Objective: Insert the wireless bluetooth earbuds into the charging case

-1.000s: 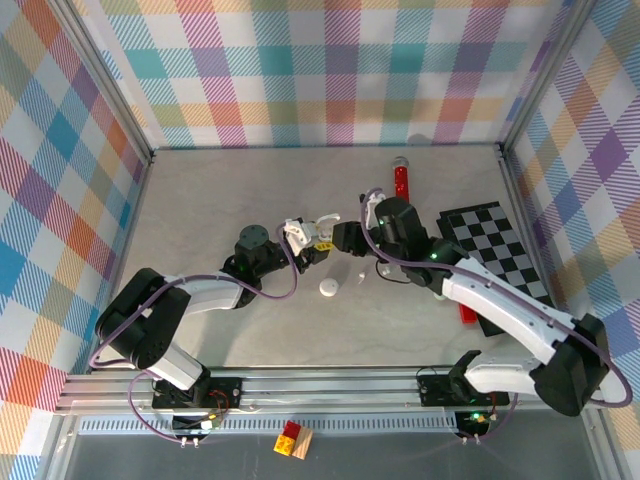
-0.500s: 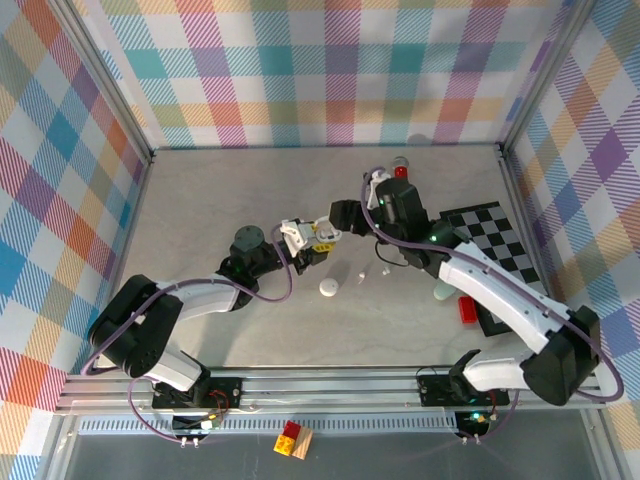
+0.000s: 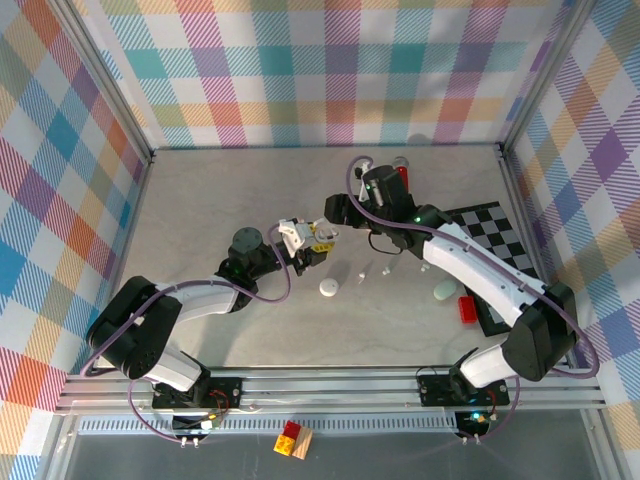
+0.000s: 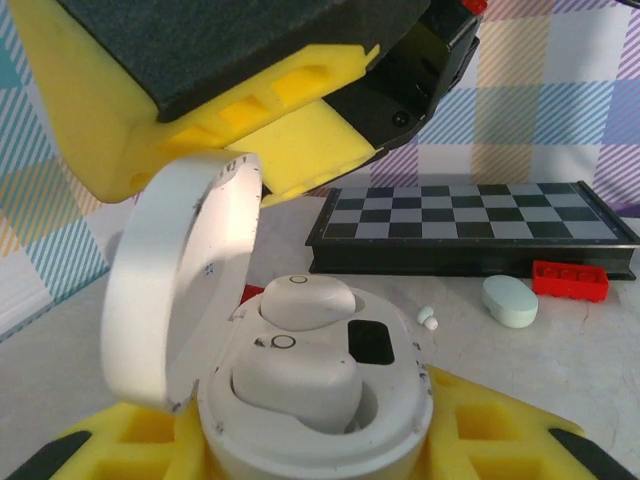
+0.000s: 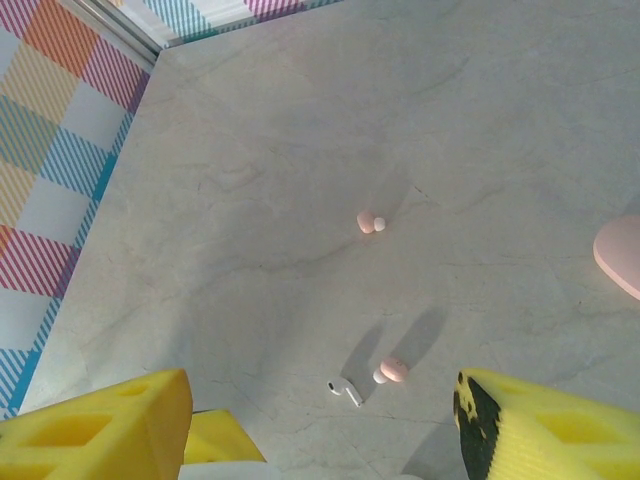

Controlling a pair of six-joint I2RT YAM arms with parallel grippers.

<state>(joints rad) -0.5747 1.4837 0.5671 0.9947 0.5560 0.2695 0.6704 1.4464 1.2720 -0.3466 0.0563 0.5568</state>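
The left gripper clamps the open white charging case, two white earbuds seated inside. Just above the case the right gripper hangs open-jawed; right of the case, tiny pink loose earbuds dot the table.

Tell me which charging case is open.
The white case in the left jaws: lid flipped up, two earbuds seated inside. The pale round case and the mint case lie shut.
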